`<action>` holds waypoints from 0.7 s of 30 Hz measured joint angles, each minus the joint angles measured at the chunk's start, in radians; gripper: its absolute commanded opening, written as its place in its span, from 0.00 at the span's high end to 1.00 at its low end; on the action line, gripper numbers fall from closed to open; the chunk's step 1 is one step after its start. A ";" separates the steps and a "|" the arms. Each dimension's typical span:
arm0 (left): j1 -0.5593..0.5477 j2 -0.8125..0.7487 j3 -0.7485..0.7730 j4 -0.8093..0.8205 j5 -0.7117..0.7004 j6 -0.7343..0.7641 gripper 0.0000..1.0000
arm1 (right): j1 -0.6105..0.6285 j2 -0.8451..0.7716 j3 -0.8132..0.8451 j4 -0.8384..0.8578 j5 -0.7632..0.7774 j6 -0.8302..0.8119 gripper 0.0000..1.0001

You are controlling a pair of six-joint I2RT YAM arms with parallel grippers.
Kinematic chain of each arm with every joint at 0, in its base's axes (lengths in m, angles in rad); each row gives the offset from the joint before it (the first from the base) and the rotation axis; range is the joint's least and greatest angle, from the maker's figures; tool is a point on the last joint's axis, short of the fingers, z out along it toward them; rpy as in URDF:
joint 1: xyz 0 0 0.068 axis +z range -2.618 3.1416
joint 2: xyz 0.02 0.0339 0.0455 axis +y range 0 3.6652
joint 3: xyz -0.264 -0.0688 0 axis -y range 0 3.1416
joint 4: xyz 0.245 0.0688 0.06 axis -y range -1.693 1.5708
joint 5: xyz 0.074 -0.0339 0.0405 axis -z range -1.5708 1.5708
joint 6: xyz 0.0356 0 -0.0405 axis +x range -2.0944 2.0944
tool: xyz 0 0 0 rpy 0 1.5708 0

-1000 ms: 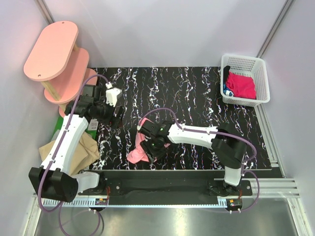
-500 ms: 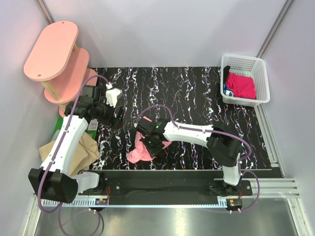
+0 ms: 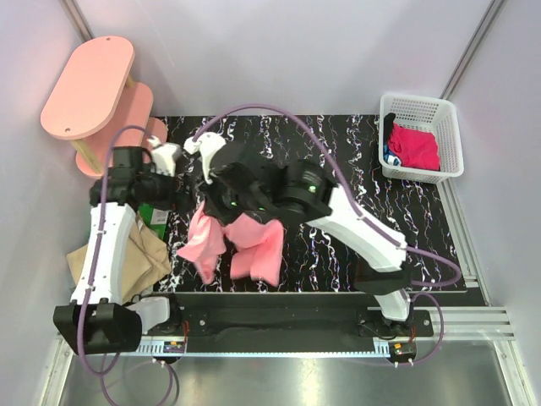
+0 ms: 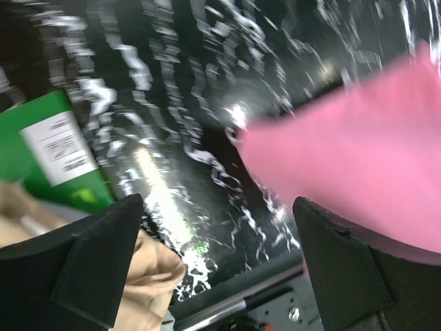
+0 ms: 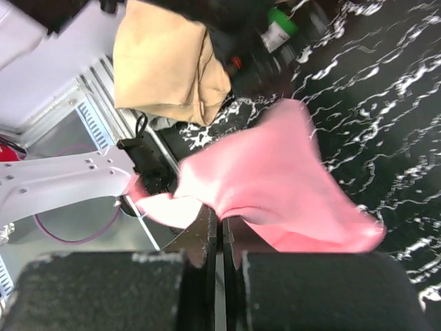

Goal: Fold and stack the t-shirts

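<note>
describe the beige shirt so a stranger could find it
Start at the black marbled table and go to its near left corner. The tan-beige t-shirt lies folded there, the only tan cloth: the salmon-pink one hangs mid-table, the magenta one lies in the white basket.

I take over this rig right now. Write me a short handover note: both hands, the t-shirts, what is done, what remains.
Right hand: shut on the salmon-pink t-shirt, lifted over the table; the cloth hangs bunched.
Left hand: open, empty, beside that shirt.
Tan t-shirt: folded at the table's near left edge.
Magenta-red t-shirt: in the white basket, far right.
Done: tan t-shirt folded.
Left, as it looks: fold the other two, then stack them with the tan one.
</note>
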 measured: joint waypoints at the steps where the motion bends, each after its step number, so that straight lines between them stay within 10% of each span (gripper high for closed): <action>1: 0.040 -0.001 0.006 0.004 0.007 -0.005 0.03 | 0.007 -0.016 0.011 -0.010 0.004 -0.004 1.00; 21: 0.190 -0.088 0.044 0.023 0.199 -0.059 0.03 | -0.207 -0.121 0.114 0.171 0.236 -0.137 1.00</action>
